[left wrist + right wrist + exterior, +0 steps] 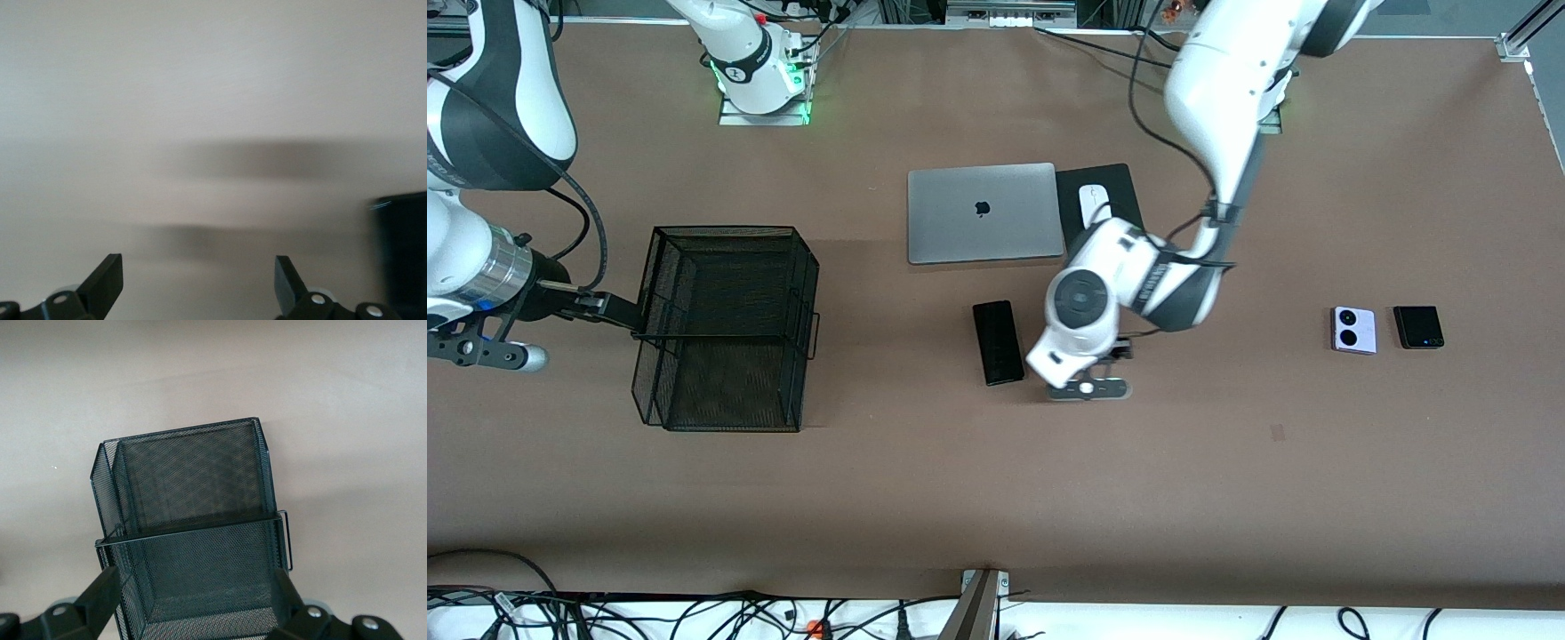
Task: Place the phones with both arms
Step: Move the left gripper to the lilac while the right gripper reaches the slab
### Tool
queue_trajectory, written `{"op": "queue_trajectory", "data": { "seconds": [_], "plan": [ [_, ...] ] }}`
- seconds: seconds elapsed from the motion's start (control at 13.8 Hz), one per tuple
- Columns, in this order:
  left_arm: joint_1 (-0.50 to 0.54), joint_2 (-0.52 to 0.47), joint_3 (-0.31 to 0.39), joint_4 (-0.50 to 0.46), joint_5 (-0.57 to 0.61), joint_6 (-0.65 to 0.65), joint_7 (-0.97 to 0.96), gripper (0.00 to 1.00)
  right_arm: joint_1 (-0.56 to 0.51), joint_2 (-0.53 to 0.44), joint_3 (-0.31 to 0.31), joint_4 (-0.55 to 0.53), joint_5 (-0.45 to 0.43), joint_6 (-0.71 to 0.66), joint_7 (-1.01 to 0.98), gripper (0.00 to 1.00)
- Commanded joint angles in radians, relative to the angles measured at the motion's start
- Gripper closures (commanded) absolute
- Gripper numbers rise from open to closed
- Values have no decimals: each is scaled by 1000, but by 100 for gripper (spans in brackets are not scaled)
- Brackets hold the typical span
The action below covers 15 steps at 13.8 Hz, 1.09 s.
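Note:
A long slim black phone lies flat at mid-table, just nearer the front camera than the laptop. My left gripper hangs low over bare table right beside it, open and empty. The phone's edge shows at the side of the left wrist view. A lilac square phone and a small black square phone lie side by side toward the left arm's end. My right gripper is open high above the black mesh basket, looking down into it, and grips nothing.
A closed silver laptop lies toward the robots' bases, with a white mouse on a black pad beside it. The tall mesh basket stands toward the right arm's end. Cables run along the table's front edge.

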Motion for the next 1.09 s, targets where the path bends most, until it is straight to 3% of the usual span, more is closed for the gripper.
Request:
{"op": "queue_trajectory", "data": {
  "seconds": [0.0, 0.14, 0.36, 0.65, 1.01],
  "plan": [
    [69, -183, -4, -248, -10, 9, 166, 0, 4, 5, 5, 16, 16, -7, 10, 0],
    [122, -235, -1, -318, -5, 12, 254, 0, 5, 3, 5, 16, 16, -18, 5, 0],
    [233, -291, -4, -411, 91, 31, 358, 0, 7, -8, 7, 16, 16, -44, 2, 0],
    [346, -357, -4, -548, 143, 162, 466, 0, 38, -8, 8, 18, 19, -52, 39, 0],
    [515, -438, -4, -727, 159, 373, 699, 0, 231, 35, 6, 24, 33, 11, 361, 0]
  ]
}}
